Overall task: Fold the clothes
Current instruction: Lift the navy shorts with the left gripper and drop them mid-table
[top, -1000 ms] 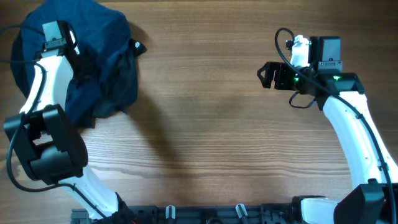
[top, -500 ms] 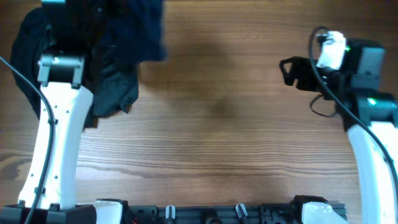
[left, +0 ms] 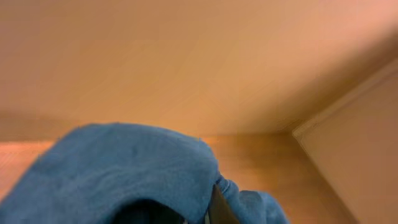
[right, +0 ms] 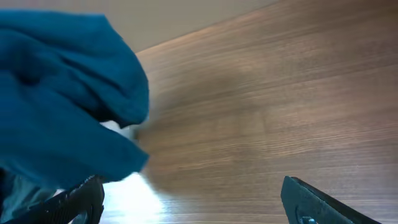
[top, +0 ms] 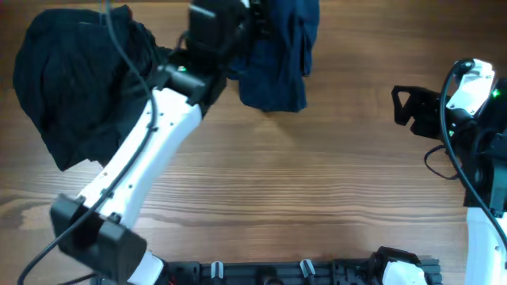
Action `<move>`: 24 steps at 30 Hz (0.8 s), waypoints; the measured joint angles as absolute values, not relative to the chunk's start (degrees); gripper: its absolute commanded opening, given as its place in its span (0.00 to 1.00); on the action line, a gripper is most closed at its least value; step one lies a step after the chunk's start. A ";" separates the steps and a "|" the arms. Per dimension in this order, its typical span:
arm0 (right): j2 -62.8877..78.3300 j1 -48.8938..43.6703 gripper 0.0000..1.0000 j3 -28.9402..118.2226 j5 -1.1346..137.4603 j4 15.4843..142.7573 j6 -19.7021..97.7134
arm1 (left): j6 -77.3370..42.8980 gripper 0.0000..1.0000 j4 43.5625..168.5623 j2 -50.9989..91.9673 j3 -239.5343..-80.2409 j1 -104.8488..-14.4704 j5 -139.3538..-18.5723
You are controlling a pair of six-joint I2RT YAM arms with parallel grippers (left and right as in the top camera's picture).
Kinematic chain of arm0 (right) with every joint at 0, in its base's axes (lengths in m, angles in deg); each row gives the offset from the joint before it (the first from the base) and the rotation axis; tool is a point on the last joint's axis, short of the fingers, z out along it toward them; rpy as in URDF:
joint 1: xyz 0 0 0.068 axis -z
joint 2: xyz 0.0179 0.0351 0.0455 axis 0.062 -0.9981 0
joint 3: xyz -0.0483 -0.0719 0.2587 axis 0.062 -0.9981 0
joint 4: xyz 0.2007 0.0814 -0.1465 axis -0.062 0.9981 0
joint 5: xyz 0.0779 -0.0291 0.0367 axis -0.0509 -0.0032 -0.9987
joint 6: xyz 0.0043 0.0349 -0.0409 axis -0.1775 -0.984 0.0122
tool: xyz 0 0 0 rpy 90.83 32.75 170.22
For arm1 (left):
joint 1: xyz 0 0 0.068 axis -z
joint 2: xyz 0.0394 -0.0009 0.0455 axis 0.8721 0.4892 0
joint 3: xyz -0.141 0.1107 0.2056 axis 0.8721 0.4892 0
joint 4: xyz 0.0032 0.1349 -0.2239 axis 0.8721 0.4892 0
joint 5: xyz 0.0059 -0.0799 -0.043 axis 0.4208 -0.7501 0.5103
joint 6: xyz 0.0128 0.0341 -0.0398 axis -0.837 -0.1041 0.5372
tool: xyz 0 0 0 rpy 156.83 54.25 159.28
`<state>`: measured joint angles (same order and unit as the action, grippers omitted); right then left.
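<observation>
The navy-blue shorts (top: 277, 55) hang bunched above the far middle of the table, lifted off the wood. My left gripper (top: 253, 20) is shut on their top, its fingers buried in the cloth. In the left wrist view the blue fabric (left: 137, 162) drapes over the jaws and hides them. My right gripper (top: 398, 107) hovers open at the right, well apart from the shorts. In the right wrist view its fingertips (right: 87, 199) stand wide with bare wood between them, and the shorts (right: 62, 93) fill the upper left.
A larger black garment heap (top: 75, 87) lies at the far left of the wooden table (top: 317, 190). My left arm (top: 150, 150) stretches diagonally from the front left across to the far middle.
My left arm has swung from the black heap to the far middle, carrying the shorts up and rightward. My right arm has drifted right and up.
</observation>
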<state>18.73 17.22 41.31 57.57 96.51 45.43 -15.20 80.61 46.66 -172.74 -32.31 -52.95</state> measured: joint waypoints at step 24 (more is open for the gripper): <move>5.70 20.63 0.95 41.33 53.16 99.09 42.46 | -2.30 0.78 103.63 47.55 -172.76 -43.78 -56.52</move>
